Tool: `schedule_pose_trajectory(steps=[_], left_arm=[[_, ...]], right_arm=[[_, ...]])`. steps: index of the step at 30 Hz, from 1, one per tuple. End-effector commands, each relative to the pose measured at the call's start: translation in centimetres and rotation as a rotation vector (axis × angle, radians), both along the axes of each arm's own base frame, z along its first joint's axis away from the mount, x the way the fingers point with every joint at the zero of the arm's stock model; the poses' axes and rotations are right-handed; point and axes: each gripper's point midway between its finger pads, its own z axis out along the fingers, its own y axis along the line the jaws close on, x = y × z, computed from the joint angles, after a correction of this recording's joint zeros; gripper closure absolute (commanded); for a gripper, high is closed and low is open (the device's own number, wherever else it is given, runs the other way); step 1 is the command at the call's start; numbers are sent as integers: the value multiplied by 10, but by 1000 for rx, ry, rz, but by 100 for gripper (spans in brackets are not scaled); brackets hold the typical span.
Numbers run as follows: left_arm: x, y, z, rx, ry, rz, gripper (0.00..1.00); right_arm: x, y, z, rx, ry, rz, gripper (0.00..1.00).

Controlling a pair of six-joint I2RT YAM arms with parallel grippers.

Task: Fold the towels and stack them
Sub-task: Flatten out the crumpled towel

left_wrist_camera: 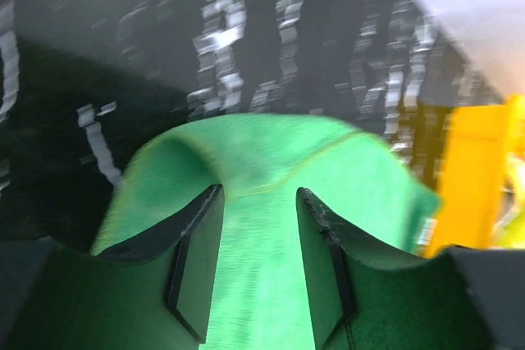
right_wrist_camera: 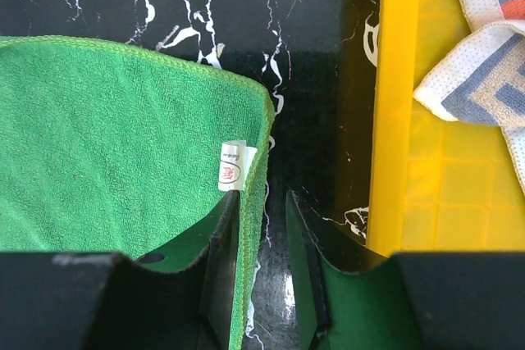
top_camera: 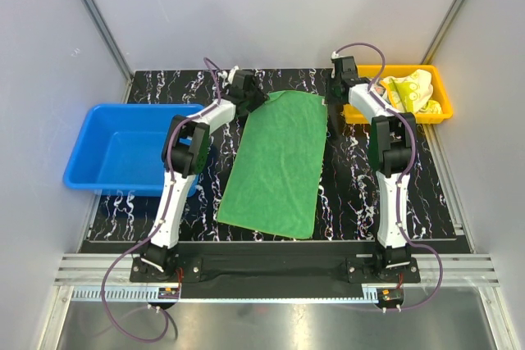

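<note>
A blue bin (top_camera: 123, 153) sits at the bench's (top_camera: 353, 194) left edge. The left gripper (left_wrist_camera: 259, 194) straddles the green towel's (top_camera: 275, 165) humped far-left corner, and I cannot tell whether it pinches it. The right gripper (right_wrist_camera: 263, 211) stands narrowly parted over the far-right hem. The yellow bin (top_camera: 394, 118) in the far-right corner holds the crocodile towel (top_camera: 410, 88).

White links, black joints on left arm (top_camera: 175, 190) and right arm (top_camera: 392, 194). Black base plates (top_camera: 193, 266), purple cables (top_camera: 358, 45) looping base to wrist. Left hand (left_wrist_camera: 260, 196), right hand (right_wrist_camera: 262, 202): matte black, flat wedge fingers (left_wrist_camera: 197, 260).
</note>
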Motion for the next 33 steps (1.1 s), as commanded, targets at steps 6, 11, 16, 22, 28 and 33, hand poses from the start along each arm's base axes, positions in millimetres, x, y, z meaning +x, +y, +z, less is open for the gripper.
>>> schedule_pose_trajectory(steps=[6,11,16,22,28,33], left_arm=[[5,11,11,-11,-42,71,53],[9,1,6,-51,-68,41,53],[11,1,2,-58,-69,45,58],[15,2,11,-81,-87,58,65],[21,-3,17,-124,-89,45,67],[21,-3,14,-130,-82,50,66]], right_arm=[[11,5,18,28,-63,12,64],[10,3,17,22,-68,9,64],[14,2,12,19,-63,6,64],[22,-11,11,7,-45,-54,62],[21,-9,1,30,-12,-52,62],[20,-4,-4,58,10,-48,61]])
